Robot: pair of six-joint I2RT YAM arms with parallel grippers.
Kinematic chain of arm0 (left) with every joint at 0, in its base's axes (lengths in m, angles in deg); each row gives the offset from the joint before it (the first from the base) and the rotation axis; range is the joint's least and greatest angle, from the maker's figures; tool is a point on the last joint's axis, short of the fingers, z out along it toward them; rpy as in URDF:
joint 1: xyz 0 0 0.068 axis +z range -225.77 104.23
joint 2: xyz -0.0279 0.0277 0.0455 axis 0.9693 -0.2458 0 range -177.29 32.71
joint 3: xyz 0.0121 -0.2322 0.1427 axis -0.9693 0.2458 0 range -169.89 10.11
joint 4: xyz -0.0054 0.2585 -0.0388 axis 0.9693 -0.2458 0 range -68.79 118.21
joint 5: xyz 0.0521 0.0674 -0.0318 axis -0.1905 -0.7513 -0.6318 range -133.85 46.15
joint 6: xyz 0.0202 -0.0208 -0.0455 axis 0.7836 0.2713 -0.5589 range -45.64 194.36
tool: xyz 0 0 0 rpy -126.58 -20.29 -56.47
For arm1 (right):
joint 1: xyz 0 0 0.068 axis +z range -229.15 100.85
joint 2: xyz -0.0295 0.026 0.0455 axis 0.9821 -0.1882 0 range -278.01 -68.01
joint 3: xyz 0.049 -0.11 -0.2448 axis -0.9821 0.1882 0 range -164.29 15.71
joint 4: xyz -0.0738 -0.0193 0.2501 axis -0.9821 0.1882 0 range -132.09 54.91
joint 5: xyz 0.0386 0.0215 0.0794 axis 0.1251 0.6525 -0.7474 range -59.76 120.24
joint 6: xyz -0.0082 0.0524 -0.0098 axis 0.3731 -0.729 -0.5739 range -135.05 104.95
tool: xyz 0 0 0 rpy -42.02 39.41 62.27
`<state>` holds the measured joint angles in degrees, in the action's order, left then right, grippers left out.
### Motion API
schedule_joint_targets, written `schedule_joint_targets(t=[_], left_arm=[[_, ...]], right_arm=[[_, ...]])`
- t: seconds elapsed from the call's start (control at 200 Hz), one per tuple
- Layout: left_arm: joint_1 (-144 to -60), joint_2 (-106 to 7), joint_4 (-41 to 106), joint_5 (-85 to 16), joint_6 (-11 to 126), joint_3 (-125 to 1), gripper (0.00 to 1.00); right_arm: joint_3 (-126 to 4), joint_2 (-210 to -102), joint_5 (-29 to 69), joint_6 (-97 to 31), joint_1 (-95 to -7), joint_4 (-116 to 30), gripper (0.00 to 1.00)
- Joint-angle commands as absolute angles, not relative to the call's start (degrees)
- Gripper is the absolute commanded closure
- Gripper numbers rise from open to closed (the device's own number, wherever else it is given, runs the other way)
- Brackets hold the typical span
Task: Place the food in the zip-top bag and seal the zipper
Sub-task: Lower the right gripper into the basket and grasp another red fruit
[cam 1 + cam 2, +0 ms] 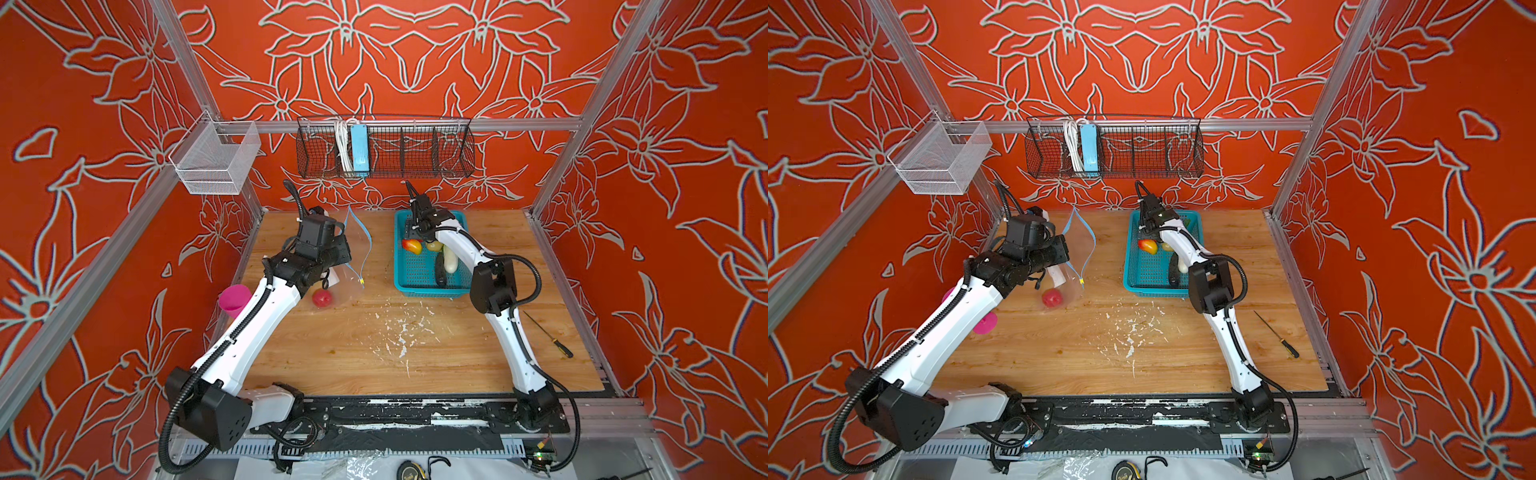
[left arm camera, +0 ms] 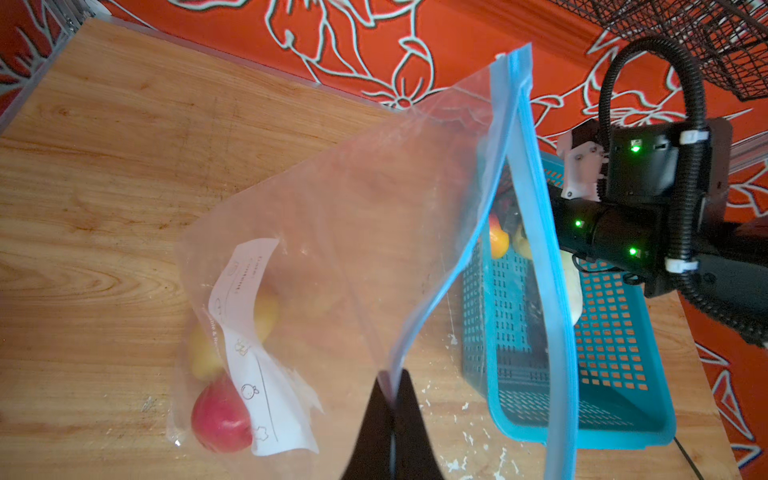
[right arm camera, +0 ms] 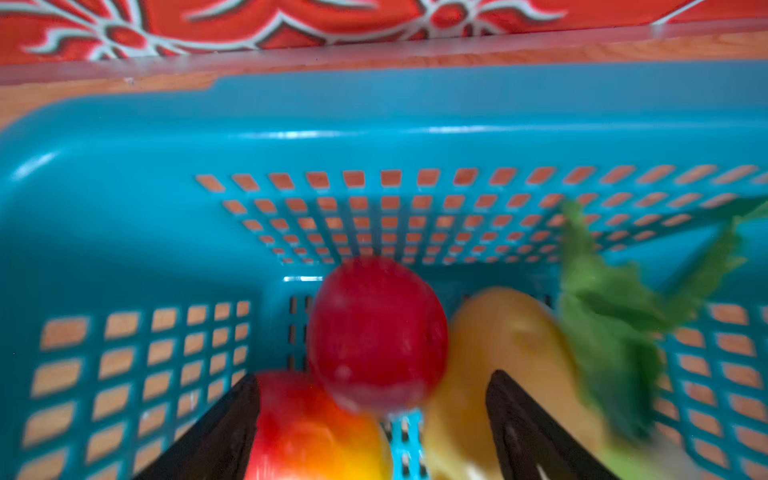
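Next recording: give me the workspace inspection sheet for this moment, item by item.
Surface: wooden tabletop, white flecks mid-table.
Job's things: zip-top bag held up, zipper unsealed, red apple and yellowish pieces inside; teal basket holds red-yellow fruit, white radish, dark eggplant, second apple, tan potato.
Clutter: pink cup and screwdriver on the table; tape measure beyond its front edge.
Grippers: left end effector shut on the bag's mouth edge; right end effector open, down in the basket over the fruit.
Cables: black conduit along both arms; white cords in the black wire rack.
Surroundings: red floral walls, aluminium frame, silver mesh basket.
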<state>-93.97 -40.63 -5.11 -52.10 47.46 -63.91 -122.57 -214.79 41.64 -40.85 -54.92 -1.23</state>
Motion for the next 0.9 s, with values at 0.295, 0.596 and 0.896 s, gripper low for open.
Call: schedule_joint_targets(t=[0.295, 0.596, 0.896], left_arm=[[-93.79, -40.15, -4.32, -51.94, 47.29, -63.31, 1.0], [-93.78, -39.8, -4.24, -52.2, 47.33, -63.19, 1.0], [-93.74, -40.25, -4.22, -52.2, 47.31, -63.28, 1.0]], right_arm=[[-126.09, -219.27, 40.44, -45.09, -56.21, 0.71, 0.17], [-125.83, -219.53, 39.83, -44.85, -56.67, -0.12, 0.27], [-125.66, -218.45, 37.71, -45.1, -57.18, -0.09, 0.49]])
